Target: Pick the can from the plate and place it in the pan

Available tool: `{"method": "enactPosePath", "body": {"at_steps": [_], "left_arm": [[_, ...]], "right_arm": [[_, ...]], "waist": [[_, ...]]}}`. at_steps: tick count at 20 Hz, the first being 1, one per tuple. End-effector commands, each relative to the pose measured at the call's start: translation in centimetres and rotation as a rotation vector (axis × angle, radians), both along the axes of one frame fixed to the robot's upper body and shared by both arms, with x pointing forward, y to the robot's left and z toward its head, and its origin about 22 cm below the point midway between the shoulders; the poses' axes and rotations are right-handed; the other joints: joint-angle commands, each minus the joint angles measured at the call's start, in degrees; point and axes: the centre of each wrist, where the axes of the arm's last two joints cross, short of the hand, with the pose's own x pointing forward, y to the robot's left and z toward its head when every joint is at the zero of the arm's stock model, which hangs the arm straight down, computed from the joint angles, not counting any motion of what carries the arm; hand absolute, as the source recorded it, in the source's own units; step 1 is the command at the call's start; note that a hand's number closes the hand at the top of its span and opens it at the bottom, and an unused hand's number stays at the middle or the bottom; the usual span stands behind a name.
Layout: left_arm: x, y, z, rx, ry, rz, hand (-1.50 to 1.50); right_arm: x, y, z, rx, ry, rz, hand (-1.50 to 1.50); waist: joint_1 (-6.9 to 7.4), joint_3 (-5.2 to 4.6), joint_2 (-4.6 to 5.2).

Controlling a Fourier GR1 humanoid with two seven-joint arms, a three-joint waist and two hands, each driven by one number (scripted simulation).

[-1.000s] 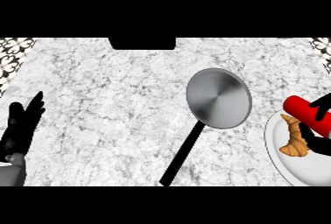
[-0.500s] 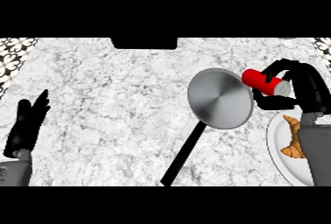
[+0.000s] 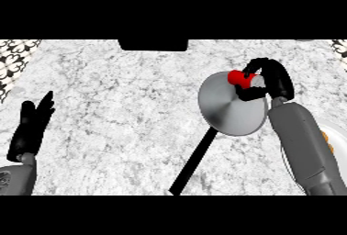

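Observation:
A red can [image 3: 241, 78] with a grey end lies sideways in my right hand [image 3: 272, 81], whose fingers and thumb curl round it. The can hovers over the upper right rim of the grey pan [image 3: 227, 106], whose black handle [image 3: 193, 162] runs down and to the left. The white plate [image 3: 334, 135] peeks out at the right edge, mostly hidden behind my right forearm [image 3: 304, 149]. My left hand [image 3: 32, 126] rests open at the left edge, fingers up, away from everything.
An orange-brown food item [image 3: 328, 140] lies on the plate, mostly hidden by the forearm. A dark block [image 3: 152, 44] sits at the counter's back edge. Patterned tile shows at the upper left and right corners.
My right hand has carried the can from the plate leftward and up to the pan's upper right rim. The forearm now covers most of the plate. The left hand has barely moved.

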Motion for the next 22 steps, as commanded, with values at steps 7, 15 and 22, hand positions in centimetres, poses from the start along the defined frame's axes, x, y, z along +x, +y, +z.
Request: {"method": "enactPosePath", "body": {"at_steps": [7, 15, 22], "left_arm": [[-0.1, -0.4, -0.1, 0.020, -0.018, -0.030, 0.00], [1.8, -0.2, 1.1, 0.007, -0.011, -0.018, 0.00], [0.9, -0.4, 0.5, 0.006, -0.014, -0.037, 0.00]], "right_arm": [[2.2, 4.4, -4.3, 0.198, 0.104, 0.040, -1.50], [1.9, 5.8, -6.2, 0.273, 0.091, 0.070, -1.50], [2.3, 6.1, -5.5, 0.457, -0.081, 0.026, -1.50]], "waist": [[1.28, 0.07, 0.52], [1.48, 0.08, 0.95], [1.73, 0.11, 1.00]]}}
